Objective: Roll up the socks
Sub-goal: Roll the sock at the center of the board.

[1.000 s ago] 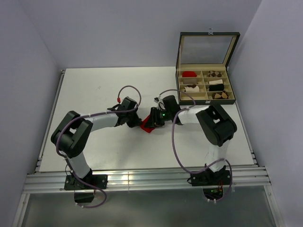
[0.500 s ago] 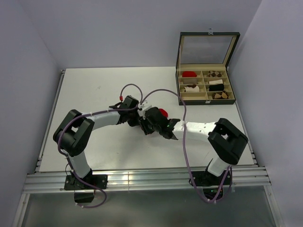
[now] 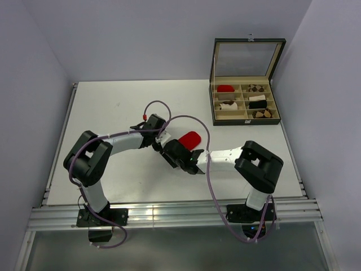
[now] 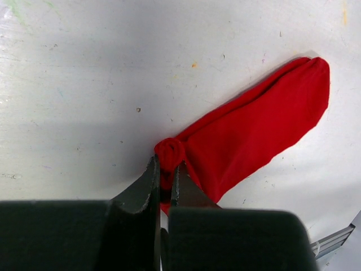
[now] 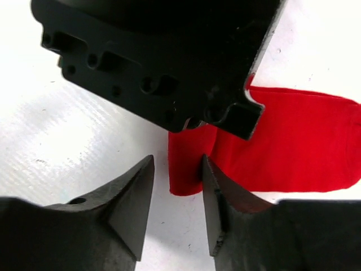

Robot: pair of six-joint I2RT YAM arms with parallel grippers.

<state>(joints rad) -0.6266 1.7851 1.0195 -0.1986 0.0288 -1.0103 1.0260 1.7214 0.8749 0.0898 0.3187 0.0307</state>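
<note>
The left pincer point(image 4: 166, 172) is pressed tight on the bunched end of the red sock point(image 4: 254, 124), the right pincer point(image 5: 177, 169) stands spread at that same end, and the sock lies flat near the middle of the desk point(image 3: 113, 107).

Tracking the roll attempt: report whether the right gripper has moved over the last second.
Yes. The right gripper drew back toward the near edge, farther from the compartment box.

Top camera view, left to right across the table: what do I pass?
left gripper → red sock → box. The right gripper overlaps the left one, so it is left out.
</note>
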